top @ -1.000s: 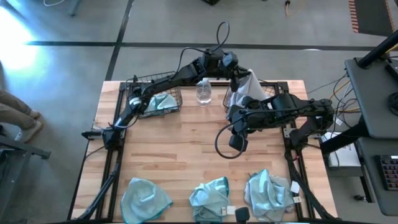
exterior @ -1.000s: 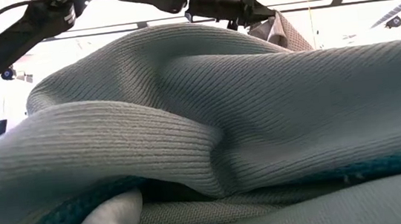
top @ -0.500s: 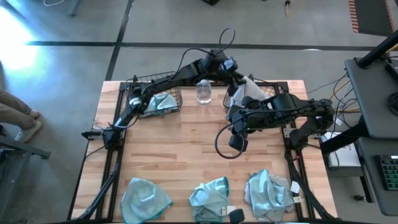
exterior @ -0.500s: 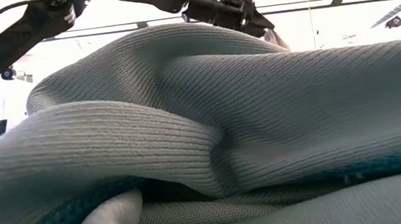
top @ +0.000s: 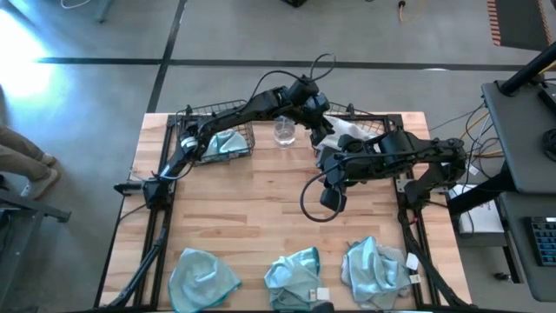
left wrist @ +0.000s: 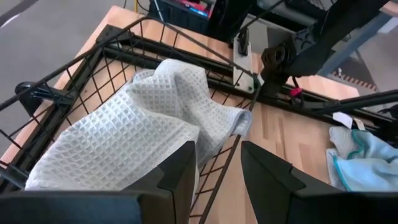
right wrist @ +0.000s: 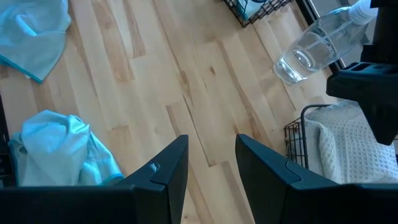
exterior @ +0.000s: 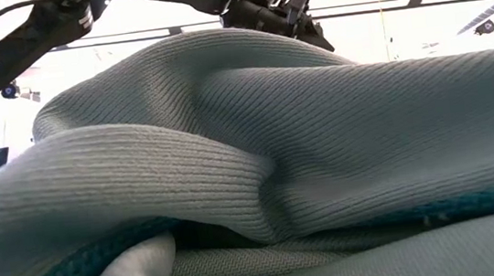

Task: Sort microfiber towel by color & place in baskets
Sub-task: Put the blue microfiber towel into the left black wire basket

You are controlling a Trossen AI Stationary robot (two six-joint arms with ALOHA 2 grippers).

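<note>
A pale grey-white towel (left wrist: 143,124) lies crumpled inside the right basket (left wrist: 112,46) at the table's far right corner, one fold draped over the basket's rim. The left gripper (left wrist: 217,177) hovers just above it, fingers apart and holding nothing. The left basket (top: 193,117) at the far left corner holds a teal towel (top: 224,143), with a clear bottle (top: 284,130) between the baskets. Three teal towels (top: 295,276) lie along the wooden table's (top: 261,217) near edge. The right gripper (right wrist: 211,165) waits mid-table, fingers apart.
</note>
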